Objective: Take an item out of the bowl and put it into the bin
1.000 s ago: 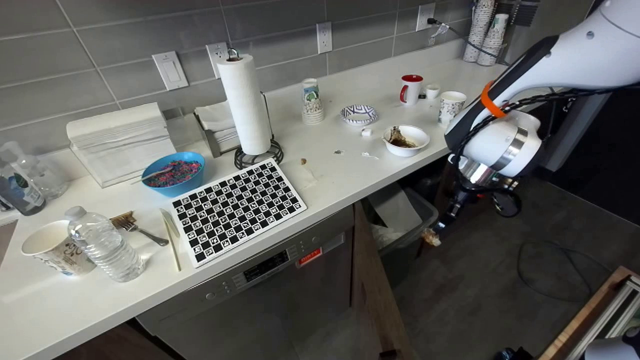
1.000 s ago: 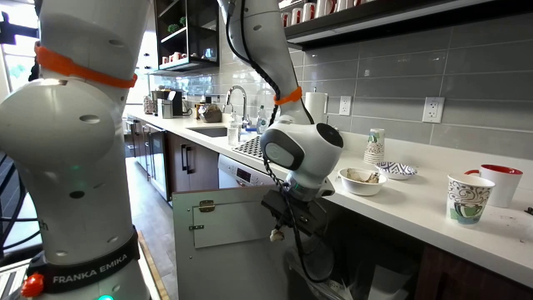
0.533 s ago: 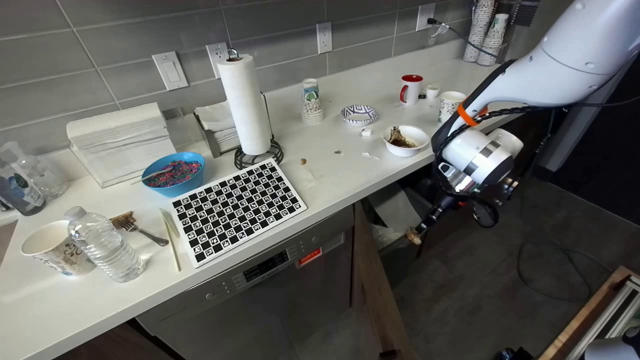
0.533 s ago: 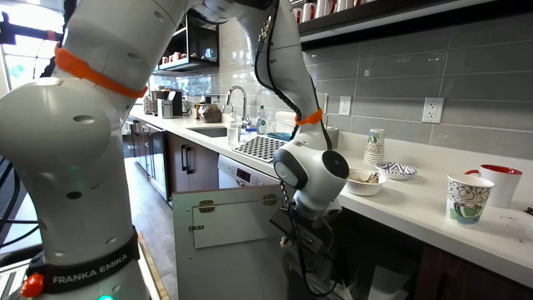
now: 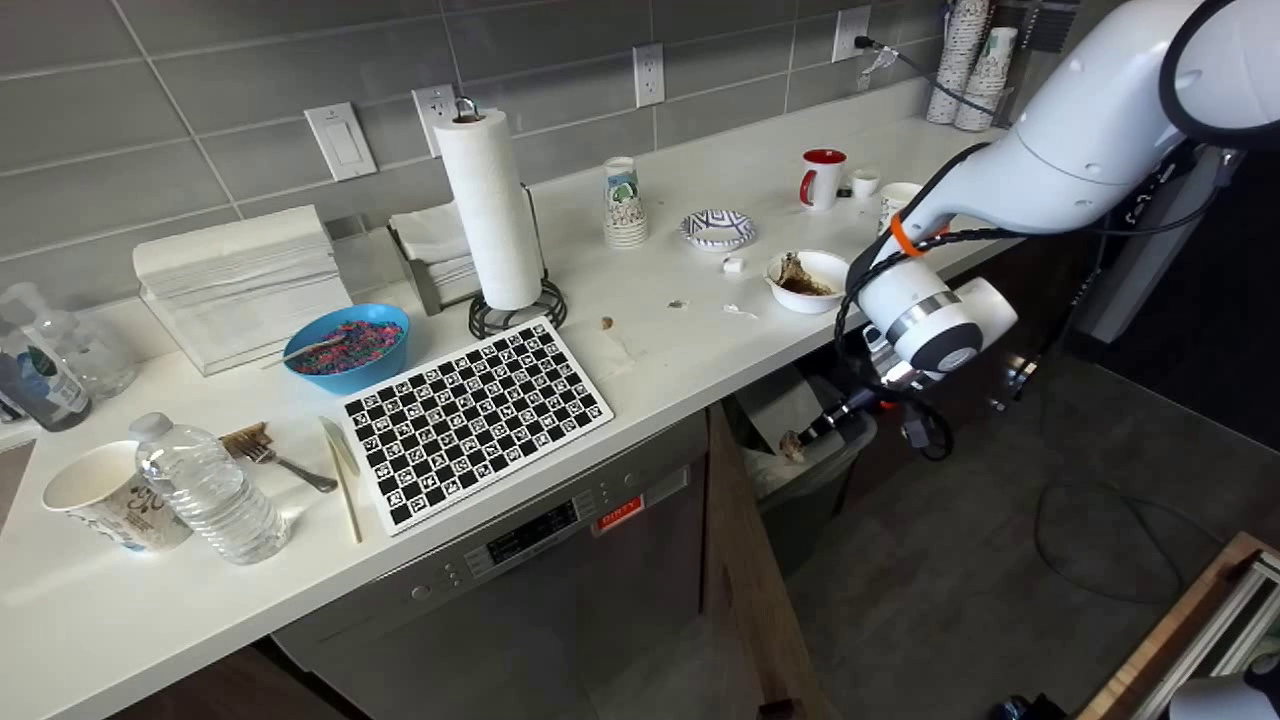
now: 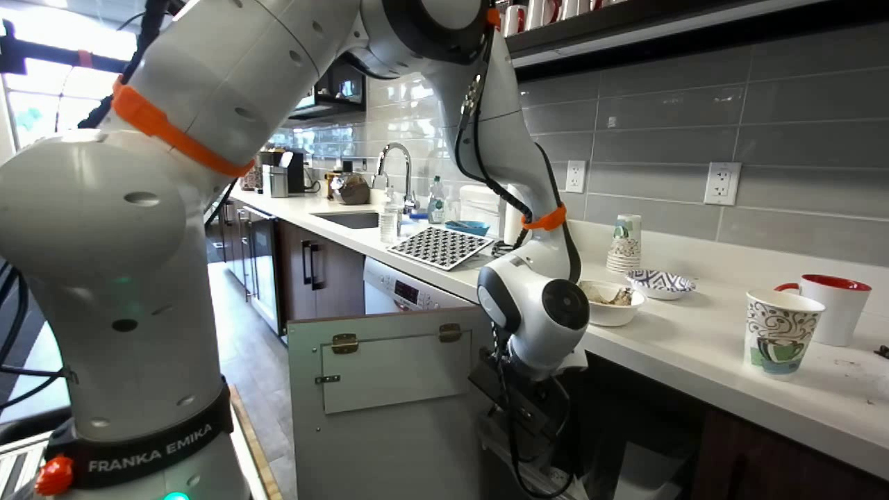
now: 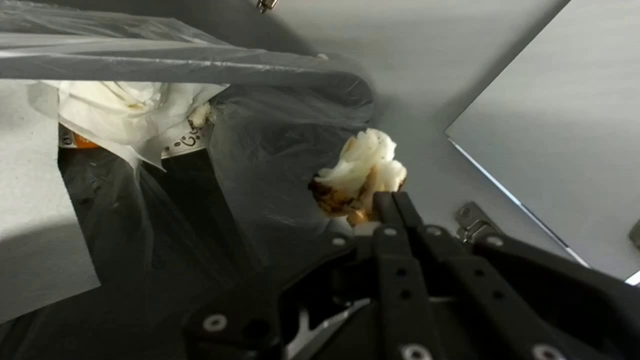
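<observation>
The item is a crumpled lump, white with dark brown stains (image 7: 357, 172); it also shows in an exterior view (image 5: 792, 447). My gripper (image 7: 397, 200) is shut on it, fingertips nearly together, the lump sticking out beyond them. In an exterior view the gripper (image 5: 812, 432) points down and holds the lump over the bin (image 5: 830, 468), near its liner opening. The bin's lined rim (image 7: 280, 67) crosses the wrist view, with the lump beside it. The small white bowl (image 5: 838, 272) stands on the counter with brown residue and a brown piece inside; it shows in both exterior views (image 6: 611, 317).
The open cabinet door (image 6: 389, 389) stands beside the bin. The counter edge (image 5: 690, 385) lies above the bin. White paper (image 7: 40, 200) and crumpled waste (image 7: 135, 105) are in the bin. A patterned bowl (image 5: 718, 230), a paper cup (image 6: 781, 333) and a red-white mug (image 5: 822, 180) stand near the white bowl.
My gripper, holding the lump, has moved toward the cabinet and from outside the bin's edge to over the bin. The lump has stayed in the gripper. The bowl has not moved.
</observation>
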`<act>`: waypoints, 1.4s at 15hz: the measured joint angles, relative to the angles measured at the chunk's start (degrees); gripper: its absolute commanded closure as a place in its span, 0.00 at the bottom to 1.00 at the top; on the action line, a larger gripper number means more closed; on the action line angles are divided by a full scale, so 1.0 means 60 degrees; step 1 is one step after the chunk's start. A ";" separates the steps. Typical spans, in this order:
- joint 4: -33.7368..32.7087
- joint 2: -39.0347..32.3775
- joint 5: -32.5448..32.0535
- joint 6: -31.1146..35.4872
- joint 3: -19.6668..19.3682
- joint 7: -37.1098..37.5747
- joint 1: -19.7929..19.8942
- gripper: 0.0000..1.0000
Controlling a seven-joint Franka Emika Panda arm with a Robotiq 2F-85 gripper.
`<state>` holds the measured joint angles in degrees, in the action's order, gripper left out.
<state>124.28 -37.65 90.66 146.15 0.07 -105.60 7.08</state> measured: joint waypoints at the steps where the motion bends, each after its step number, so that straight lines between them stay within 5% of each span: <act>1: -0.0197 -0.0178 0.0328 0.0001 -0.0048 -0.0106 -0.0051 1.00; 8: -0.1553 -0.1445 0.3102 0.0496 -0.0400 -0.1221 -0.0567 1.00; 9: -0.1733 -0.1591 0.3534 0.0612 -0.0398 -0.1427 -0.0597 0.73; 11: -0.2076 -0.1878 0.4404 0.0817 -0.0398 -0.1765 -0.0654 0.66; 16: -0.2692 -0.2402 0.5868 0.1095 -0.0458 -0.2329 -0.0816 0.28; 18: -0.2688 -0.2487 0.5461 0.1090 -0.0619 -0.1809 -0.1023 0.12; 21: -0.2329 -0.2469 0.3117 0.1259 -0.0588 0.0345 -0.1310 0.00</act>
<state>110.31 -52.47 109.36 153.70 -3.46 -103.53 -0.78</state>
